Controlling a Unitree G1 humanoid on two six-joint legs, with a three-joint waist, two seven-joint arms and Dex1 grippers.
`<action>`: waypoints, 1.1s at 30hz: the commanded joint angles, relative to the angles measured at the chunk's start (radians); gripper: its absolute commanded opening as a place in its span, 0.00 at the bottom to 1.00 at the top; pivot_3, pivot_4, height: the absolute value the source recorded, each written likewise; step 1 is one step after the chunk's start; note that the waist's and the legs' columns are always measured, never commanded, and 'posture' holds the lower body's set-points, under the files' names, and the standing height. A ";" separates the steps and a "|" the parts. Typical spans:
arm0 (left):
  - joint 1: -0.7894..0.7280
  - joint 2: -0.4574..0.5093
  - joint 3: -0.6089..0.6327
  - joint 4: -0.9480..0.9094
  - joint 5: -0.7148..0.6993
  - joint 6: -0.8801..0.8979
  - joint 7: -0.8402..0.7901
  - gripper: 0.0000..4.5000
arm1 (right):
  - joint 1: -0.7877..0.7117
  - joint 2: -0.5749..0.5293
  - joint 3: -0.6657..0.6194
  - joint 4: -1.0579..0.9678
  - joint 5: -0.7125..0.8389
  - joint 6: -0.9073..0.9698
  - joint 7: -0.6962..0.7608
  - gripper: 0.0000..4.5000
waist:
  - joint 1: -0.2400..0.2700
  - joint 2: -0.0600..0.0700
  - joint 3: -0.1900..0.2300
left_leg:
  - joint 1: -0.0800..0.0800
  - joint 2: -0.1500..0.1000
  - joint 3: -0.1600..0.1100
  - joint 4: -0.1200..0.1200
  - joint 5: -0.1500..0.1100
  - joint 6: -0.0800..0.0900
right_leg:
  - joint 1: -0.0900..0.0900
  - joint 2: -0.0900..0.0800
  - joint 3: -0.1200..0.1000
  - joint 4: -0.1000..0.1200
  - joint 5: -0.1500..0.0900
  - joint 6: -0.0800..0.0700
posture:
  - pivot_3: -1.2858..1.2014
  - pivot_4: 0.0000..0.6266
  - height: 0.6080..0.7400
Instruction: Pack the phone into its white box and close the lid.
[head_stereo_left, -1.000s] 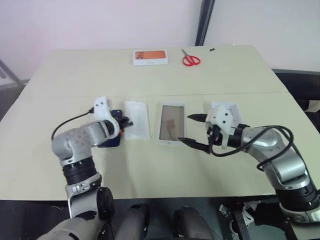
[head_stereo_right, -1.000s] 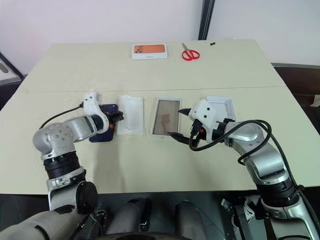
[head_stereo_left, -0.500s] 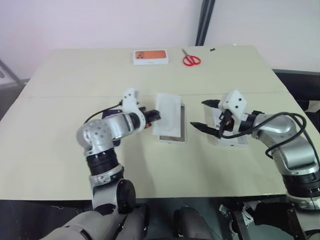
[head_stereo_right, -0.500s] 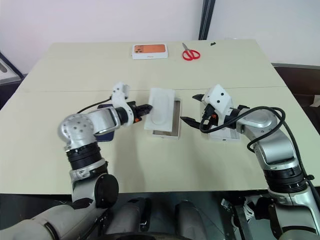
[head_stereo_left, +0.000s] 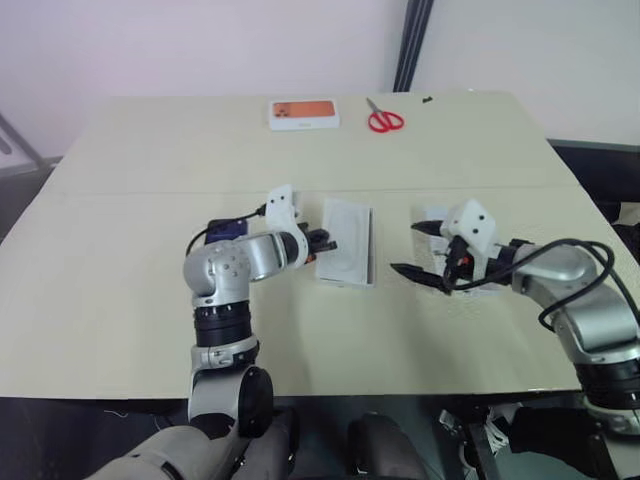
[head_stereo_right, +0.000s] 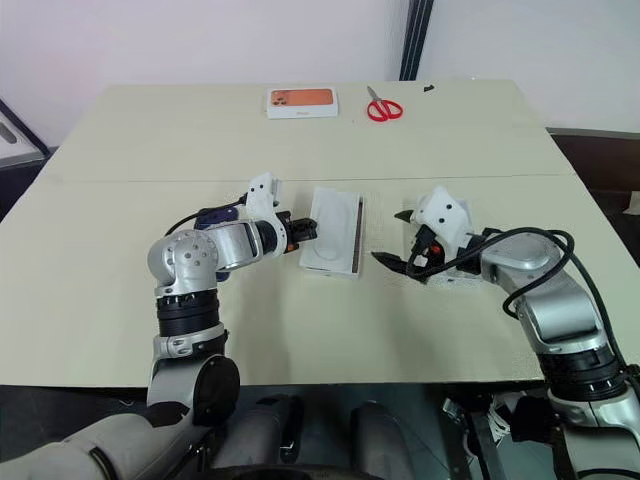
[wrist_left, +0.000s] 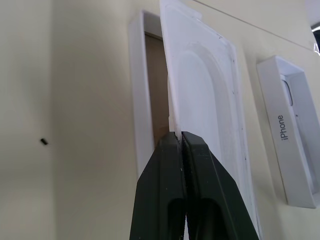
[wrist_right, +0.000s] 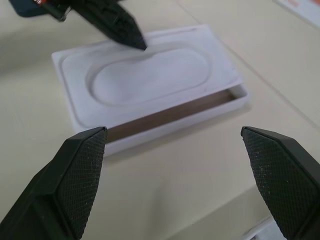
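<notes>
Head views: left claw (head_stereo_left: 328, 240), pinched on the flat white insert (head_stereo_left: 346, 241), had carried it rightward over the white box (head_stereo_right: 355, 238); phone (head_stereo_left: 224, 229) sat left of the box, unpacked.

Left wrist: one insert, one box, one lid (wrist_left: 291, 148).

Right wrist: right claw (wrist_right: 180, 180) wide, empty.

insert (head_stereo_left: 345, 240) over white box (wrist_left: 141, 95), lid (wrist_left: 292, 150) right, phone (head_stereo_left: 224, 229) left

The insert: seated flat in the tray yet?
No. The insert sits tilted over the white box, one edge pinched by the left end effector.
</notes>
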 joint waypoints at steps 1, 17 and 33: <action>0.011 -0.010 -0.025 -0.009 -0.004 -0.018 -0.015 0.00 | -0.007 0.001 -0.013 -0.038 0.004 -0.011 0.002 1.00 | 0.001 0.000 0.000 | 0.000 0.000 0.000 0.000 0.000 0.000 | 0.000 0.000 0.000 0.000 0.000 0.000 | 0.52 0.24 1.00; 0.038 0.086 0.035 -0.159 -0.060 -0.073 -0.080 0.63 | -0.136 0.121 0.071 -0.023 -0.031 0.080 -0.099 0.71 | -0.004 0.000 0.000 | 0.000 0.000 0.000 -0.001 0.000 -0.001 | -0.001 0.000 0.001 0.000 0.000 0.000 | 0.52 0.24 1.00; 0.515 0.682 -0.168 -0.363 0.033 -0.637 -0.661 0.63 | -0.380 0.361 0.360 0.243 -0.330 0.097 -0.295 0.01 | -0.026 0.001 -0.001 | 0.001 0.000 0.000 -0.007 0.002 -0.004 | -0.004 0.000 0.001 0.000 0.000 -0.001 | 0.52 0.24 1.00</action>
